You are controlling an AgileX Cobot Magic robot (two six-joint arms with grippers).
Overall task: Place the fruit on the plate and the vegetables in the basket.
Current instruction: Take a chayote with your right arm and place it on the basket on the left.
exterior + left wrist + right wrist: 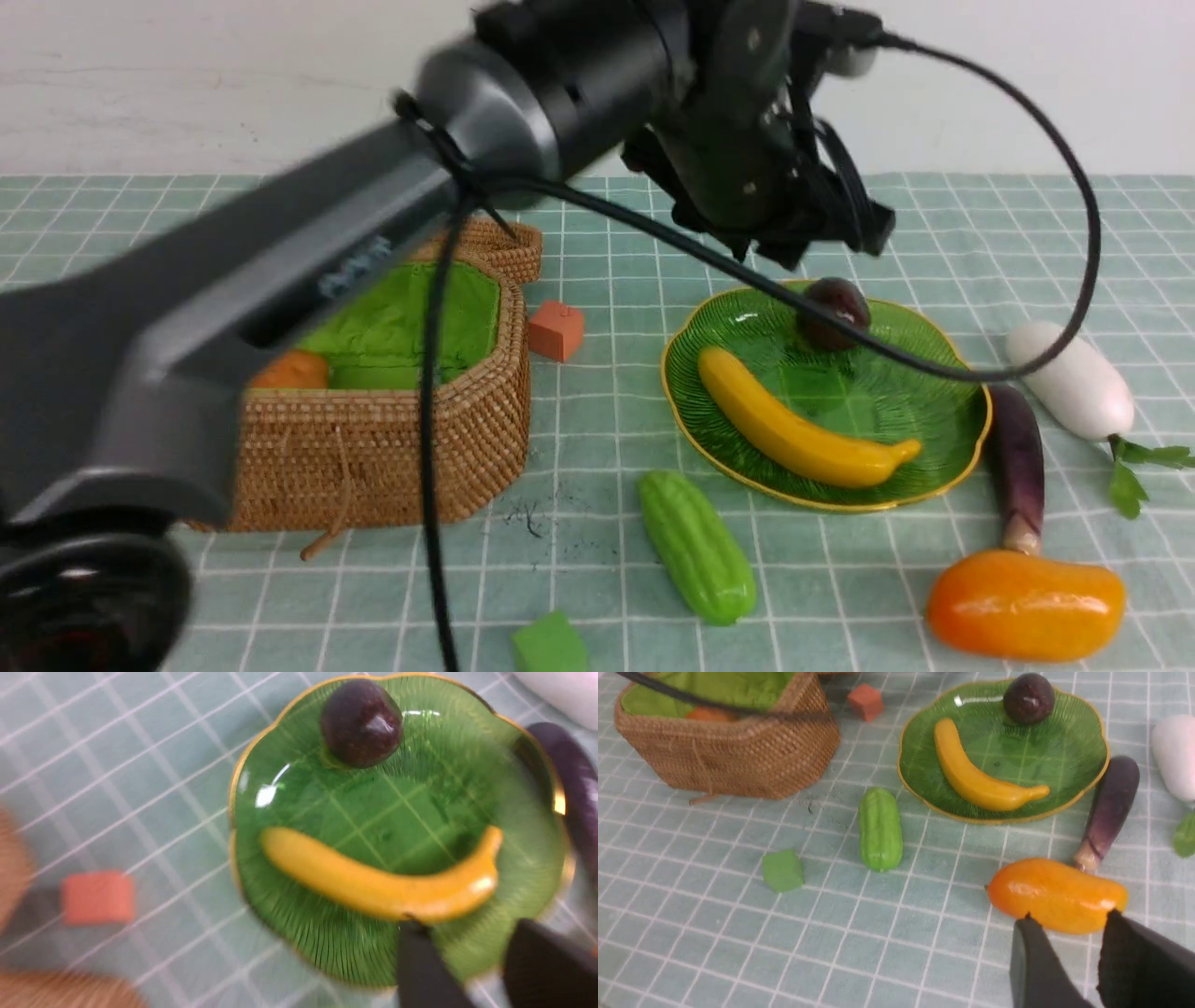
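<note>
On the green plate (943, 448) lie the yellow banana (803, 434) and the dark mangosteen (834, 313). My left gripper (467, 924) hovers above the plate's edge near the banana's tip, jaws apart with nothing between them. The orange mango (1057, 895) rests on the cloth, and my right gripper (1070, 914) is partly open high above the table, holding nothing. The green gourd (697, 546), purple eggplant (1016, 457) and white radish (1069, 378) lie on the cloth around the plate. The potato (291, 371) sits inside the woven basket (392, 448).
An orange cube (556, 329) lies between basket and plate, and a green cube (549, 644) sits at the near edge. My left arm (280, 280) stretches over the basket and hides part of it. Its cable (429, 420) hangs in front of the basket.
</note>
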